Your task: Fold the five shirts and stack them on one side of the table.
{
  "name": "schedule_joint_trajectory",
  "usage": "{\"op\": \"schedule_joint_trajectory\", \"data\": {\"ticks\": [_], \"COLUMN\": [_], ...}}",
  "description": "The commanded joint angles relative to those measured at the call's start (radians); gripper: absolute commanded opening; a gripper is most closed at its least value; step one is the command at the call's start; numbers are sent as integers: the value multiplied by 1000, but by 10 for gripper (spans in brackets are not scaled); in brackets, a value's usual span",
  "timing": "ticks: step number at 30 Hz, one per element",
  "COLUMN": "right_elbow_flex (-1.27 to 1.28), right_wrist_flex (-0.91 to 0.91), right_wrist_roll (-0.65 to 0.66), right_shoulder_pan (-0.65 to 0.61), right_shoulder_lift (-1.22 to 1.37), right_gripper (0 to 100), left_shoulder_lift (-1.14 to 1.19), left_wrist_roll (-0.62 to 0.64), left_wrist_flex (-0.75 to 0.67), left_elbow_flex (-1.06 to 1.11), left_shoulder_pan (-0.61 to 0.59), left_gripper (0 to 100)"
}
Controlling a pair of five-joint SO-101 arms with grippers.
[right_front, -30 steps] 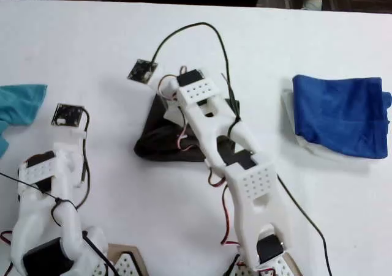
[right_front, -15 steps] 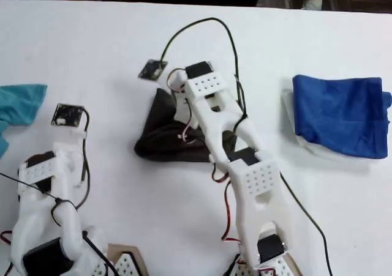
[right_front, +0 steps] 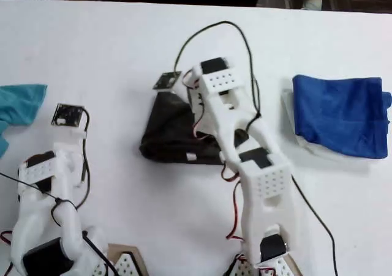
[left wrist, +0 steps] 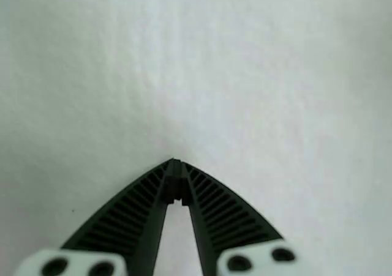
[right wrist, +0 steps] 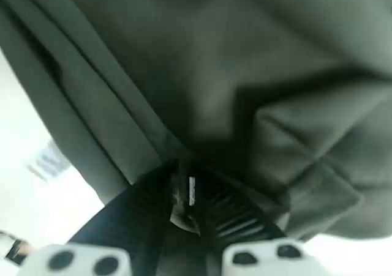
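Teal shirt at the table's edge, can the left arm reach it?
Probably yes. The teal shirt lies close beside the left arm, with bare table between, and the left gripper is shut on nothing.

White table (right_front: 98, 49) bearing black shirt (right_front: 168, 135), blue-topped shirt stack (right_front: 337, 114), teal shirt (right_front: 21, 103).

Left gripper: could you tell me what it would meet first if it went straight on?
Most likely the bare white table, just beyond the shut left gripper; depth is hard to judge.
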Motion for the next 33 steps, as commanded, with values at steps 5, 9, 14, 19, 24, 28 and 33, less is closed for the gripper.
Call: {"op": "schedule_joint_trajectory", "data": {"ticks": [5,9,14,19,24,28,33], "right_elbow_flex": [316,423,436,459,470,470,470], "right_wrist_flex": [13,13,-73,-335,-335,-308,-257], "right_wrist_roll": [9,9,-3,-249,-374,-384,-402], "right_shoulder_pan": [41,41,44,74,-30,-116,-168], "right_shoulder_lift": [-275,-400,-570,-605,-481,-386,-338], "right_gripper": [21,21,21,25,85,93,24], "left_shoulder_lift": [-34,-34,-34,-34,-34,-34,-34], "left_wrist_roll": [8,8,8,8,9,9,9], "left_wrist_flex": [-14,-14,-14,-14,-14,-14,-14], "left_elbow_flex": [2,2,2,2,2,2,2], "left_shoulder_pan": [8,8,8,8,8,8,8], "left_gripper": [25,25,25,25,25,25,25]}}
